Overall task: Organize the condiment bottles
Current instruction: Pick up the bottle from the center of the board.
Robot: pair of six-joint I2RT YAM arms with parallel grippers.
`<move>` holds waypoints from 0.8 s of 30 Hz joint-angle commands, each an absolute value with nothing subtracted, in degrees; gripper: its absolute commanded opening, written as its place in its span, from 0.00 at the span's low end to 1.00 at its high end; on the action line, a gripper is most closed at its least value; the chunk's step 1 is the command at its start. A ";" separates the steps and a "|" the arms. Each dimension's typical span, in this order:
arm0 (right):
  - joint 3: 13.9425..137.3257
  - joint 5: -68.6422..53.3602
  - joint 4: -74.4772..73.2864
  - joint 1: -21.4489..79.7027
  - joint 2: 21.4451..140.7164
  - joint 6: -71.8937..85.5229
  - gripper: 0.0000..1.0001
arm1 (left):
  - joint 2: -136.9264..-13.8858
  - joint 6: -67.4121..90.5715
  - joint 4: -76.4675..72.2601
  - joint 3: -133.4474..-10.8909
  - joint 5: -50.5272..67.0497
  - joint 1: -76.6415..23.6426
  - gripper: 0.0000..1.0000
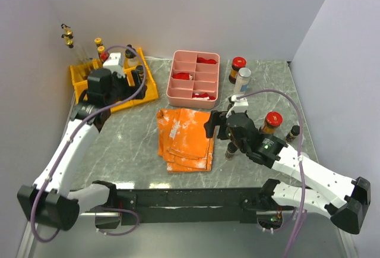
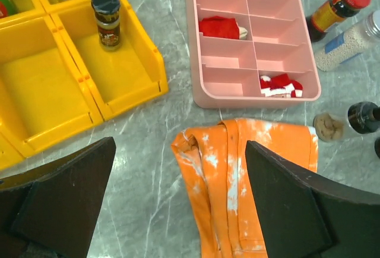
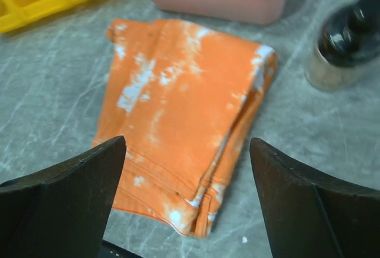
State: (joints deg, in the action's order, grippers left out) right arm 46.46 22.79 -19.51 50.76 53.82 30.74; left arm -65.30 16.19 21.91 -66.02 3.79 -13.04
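Right wrist view shows the right gripper (image 3: 187, 151) spread wide and empty above the orange folded cloth (image 3: 184, 109). The black-capped spice jar (image 3: 341, 44) stands outside the jaws, ahead of and beyond the right finger. Swinging across, that finger could tip the jar, or closing early could snag the cloth. The left gripper (image 2: 178, 157) also gapes empty beside the yellow bin (image 2: 136, 79), where a dark jar (image 2: 107, 20) stands.

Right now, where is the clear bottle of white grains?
In the top view, the clear bottle stands just right of the pink tray, beside a red-capped dark bottle.
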 commanded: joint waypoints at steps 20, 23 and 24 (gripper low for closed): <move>46.94 22.59 -44.65 43.95 58.00 40.87 0.79 | -47.82 16.26 15.56 -50.36 5.98 -18.19 0.96; 45.79 20.83 -43.16 44.03 60.19 40.69 0.74 | -47.72 16.00 15.73 -50.45 5.19 -18.46 0.97; 45.44 20.57 -42.63 44.03 60.81 40.61 0.71 | -47.90 15.91 15.99 -50.54 4.92 -18.63 0.96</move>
